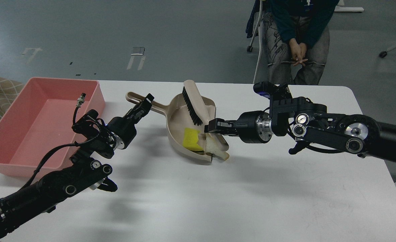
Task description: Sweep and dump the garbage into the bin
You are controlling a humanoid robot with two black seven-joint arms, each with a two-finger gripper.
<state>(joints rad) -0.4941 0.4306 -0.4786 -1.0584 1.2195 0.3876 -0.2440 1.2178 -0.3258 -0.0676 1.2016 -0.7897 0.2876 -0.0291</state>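
Your left hand (146, 102) pinches the dustpan (184, 134) handle, your right hand (211, 127) grips the brush (193, 106), and the yellow chunk (191, 139) and bread slice (214, 148) lie in the pan, right of the pink bin (3, 148).

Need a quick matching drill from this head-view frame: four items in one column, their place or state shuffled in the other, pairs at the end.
Column 1:
1. yellow sponge chunk
2. bread slice
3. pink bin
4. brush

Column 2:
A. at the table's left edge, nothing in it
B. lying inside the dustpan
C. at the dustpan's open lip
D. bristles down in the dustpan, beside the right hand

Pairs: 1-B, 2-C, 3-A, 4-D
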